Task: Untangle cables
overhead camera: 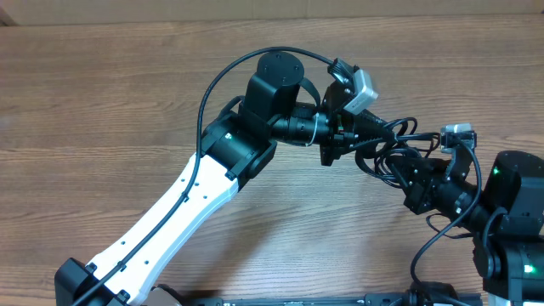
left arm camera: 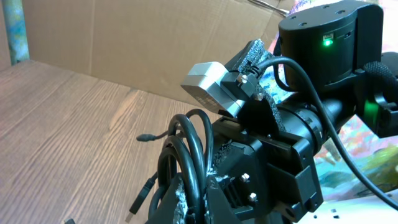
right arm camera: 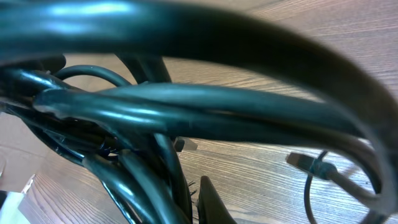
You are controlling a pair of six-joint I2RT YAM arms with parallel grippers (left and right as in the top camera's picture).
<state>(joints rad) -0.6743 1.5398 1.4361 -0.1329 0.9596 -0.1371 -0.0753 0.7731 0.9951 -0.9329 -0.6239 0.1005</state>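
Observation:
The cables [overhead camera: 393, 153] are a tangled bundle of thin black cords held up between both arms at centre right. My left gripper [overhead camera: 372, 140] reaches in from the left and is shut, empty, by several loops of the cables [left arm camera: 196, 143]; its fingertips [left arm camera: 194, 183] are behind them in the left wrist view. Two plug ends [left arm camera: 147, 137] hang free to the left of them. My right gripper [overhead camera: 411, 174] comes from the right into the same bundle. In the right wrist view the cables [right arm camera: 186, 112] fill the frame. They press against the two closed fingers of the right gripper [right arm camera: 194, 196].
The wooden table [overhead camera: 110, 102] lies under everything. A cardboard wall [left arm camera: 124, 43] stands behind the table. The right arm's wrist and grey camera [left arm camera: 211, 84] sit very close to my left fingers. A small plug with a thin cord [right arm camera: 300, 160] hangs above the table.

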